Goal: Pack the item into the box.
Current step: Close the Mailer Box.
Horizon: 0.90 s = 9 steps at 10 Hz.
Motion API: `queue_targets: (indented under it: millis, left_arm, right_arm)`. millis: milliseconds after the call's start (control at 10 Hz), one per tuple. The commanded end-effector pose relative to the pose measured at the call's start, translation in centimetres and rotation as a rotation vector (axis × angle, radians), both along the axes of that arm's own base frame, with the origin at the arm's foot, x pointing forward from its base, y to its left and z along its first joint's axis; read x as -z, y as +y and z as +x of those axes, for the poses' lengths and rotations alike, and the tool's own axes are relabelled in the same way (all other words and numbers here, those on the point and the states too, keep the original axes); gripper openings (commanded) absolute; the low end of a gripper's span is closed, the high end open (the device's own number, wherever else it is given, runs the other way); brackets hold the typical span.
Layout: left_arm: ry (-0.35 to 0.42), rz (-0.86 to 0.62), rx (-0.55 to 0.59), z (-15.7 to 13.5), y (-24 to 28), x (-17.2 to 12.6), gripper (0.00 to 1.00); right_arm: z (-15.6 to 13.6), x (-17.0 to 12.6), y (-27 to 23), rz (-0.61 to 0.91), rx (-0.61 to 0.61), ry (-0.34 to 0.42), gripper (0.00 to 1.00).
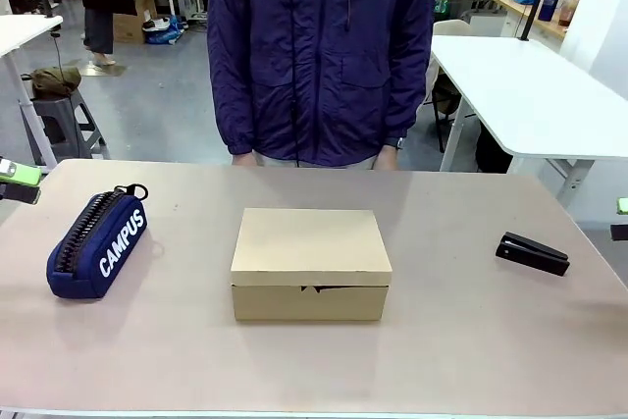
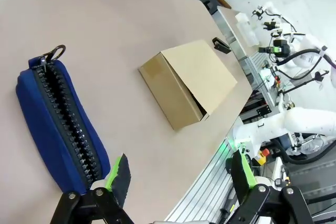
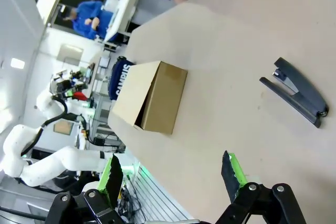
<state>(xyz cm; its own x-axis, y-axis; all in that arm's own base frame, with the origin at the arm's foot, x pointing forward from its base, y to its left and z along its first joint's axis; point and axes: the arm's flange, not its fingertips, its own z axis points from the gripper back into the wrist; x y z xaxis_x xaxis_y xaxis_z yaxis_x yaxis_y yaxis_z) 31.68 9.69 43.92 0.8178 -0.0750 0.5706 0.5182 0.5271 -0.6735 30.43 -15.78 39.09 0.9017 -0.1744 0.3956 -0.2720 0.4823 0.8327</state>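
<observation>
The brown cardboard box [image 1: 311,252] sits in the middle of the table with its flap lid down, a thin dark gap showing at the front edge. It also appears as the box [image 2: 194,80] in the left wrist view and the box [image 3: 152,95] in the right wrist view. The yellow utility knife is out of view. My left gripper [image 2: 178,174] hangs open over the table's left end, at the left gripper [image 1: 18,182] in the front view. At the right edge, my right gripper [image 3: 172,174] is open too, nothing between its fingers.
A navy "CAMPUS" pencil case [image 1: 98,242] lies left of the box, just below my left gripper. A black stapler [image 1: 532,253] lies to the right, near my right gripper [image 1: 621,218]. A person in a dark blue jacket [image 1: 319,46] stands at the far edge.
</observation>
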Motion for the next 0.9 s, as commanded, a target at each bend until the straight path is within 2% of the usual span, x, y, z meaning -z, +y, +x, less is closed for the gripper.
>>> queue_targets:
  millis: [0,800]
  left_arm:
    - [0.001,0.014,0.009,-0.25,-0.03,-0.20,1.00]
    - [0.001,0.014,0.009,-0.25,-0.03,-0.20,1.00]
  right_arm:
    - [-0.46,-0.06,0.08,0.007,-0.012,-0.007,1.00]
    - [-0.46,-0.06,0.08,0.007,-0.012,-0.007,1.00]
